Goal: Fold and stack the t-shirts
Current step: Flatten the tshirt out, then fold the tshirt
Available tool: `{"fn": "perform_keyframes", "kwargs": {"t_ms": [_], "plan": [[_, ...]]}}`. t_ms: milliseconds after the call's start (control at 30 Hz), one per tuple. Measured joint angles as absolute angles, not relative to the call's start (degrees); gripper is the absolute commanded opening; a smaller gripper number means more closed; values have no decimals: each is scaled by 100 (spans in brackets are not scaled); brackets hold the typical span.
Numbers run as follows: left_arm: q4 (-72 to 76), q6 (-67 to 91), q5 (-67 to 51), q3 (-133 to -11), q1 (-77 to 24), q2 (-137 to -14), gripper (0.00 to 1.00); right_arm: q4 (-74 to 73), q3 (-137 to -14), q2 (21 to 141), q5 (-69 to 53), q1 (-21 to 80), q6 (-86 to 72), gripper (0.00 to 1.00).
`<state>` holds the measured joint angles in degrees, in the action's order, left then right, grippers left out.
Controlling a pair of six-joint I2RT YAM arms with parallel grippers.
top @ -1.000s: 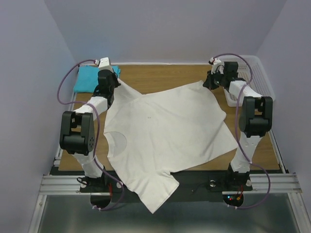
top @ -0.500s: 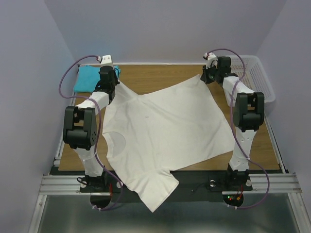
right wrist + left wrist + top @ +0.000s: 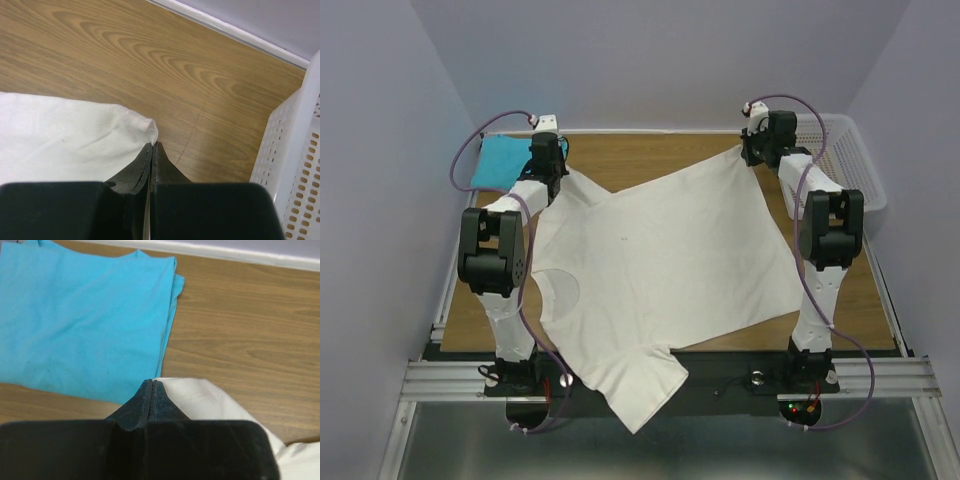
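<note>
The blue t-shirt lies folded flat on the table, just past the far left corner of the white t-shirt. They lie close, and I cannot tell if they touch. The left gripper is at that far left corner. Its jaws are pressed tight together, pinching the white cloth. The white t-shirt is spread out wide over the middle of the table. Its near sleeve hangs over the front edge, by the arm bases. The right gripper is at the far right corner of the white t-shirt. Its jaws are squeezed tight too, with the cloth corner caught at their tips. The basket sits just to the right of that corner.
</note>
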<state>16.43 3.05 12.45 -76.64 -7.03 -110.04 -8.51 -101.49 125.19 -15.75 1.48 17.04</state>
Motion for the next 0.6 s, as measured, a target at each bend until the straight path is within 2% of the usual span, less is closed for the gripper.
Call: {"fn": "perform_keyframes", "kwargs": {"t_ms": [433, 600], "plan": [[1361, 270, 976, -7664, -703, -11030, 0, -819, -9817, 12514, -1730, 93, 1697, 1], [1389, 215, 832, -7352, -703, -10543, 0, -810, -9751, 12462, -1837, 67, 1649, 0]]}}
